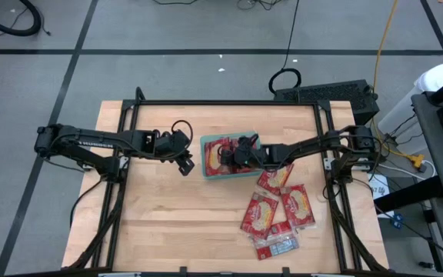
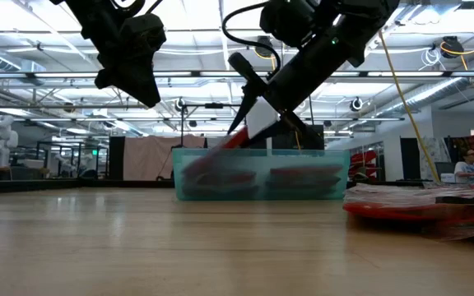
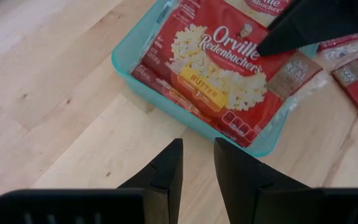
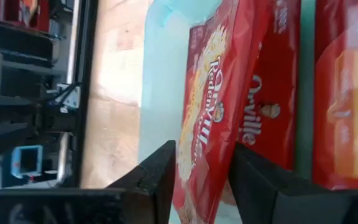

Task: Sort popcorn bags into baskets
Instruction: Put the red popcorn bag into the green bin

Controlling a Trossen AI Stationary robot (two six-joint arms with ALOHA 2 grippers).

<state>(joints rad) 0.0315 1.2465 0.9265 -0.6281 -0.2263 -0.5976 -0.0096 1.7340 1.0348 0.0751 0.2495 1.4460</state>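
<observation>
Pale wooden table (image 1: 168, 215), your shallow teal-green plastic tray (image 1: 206, 158) mid-table.
Your right gripper (image 4: 201, 177) straddles a flat red popcorn packet (image 4: 213, 106) over it, fingers parted; left gripper (image 3: 197, 165) hovers beside, slightly apart, empty.

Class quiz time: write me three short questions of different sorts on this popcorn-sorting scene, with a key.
1. True or false: the left tool holds a packet.
2. Where is the right tool? A) over the tray B) over the loose packets C) off the table
3. Fill in: the loose packets lie on the table on the ___ arm's side of the tray.
Key: 1 false; 2 A; 3 right.
</observation>
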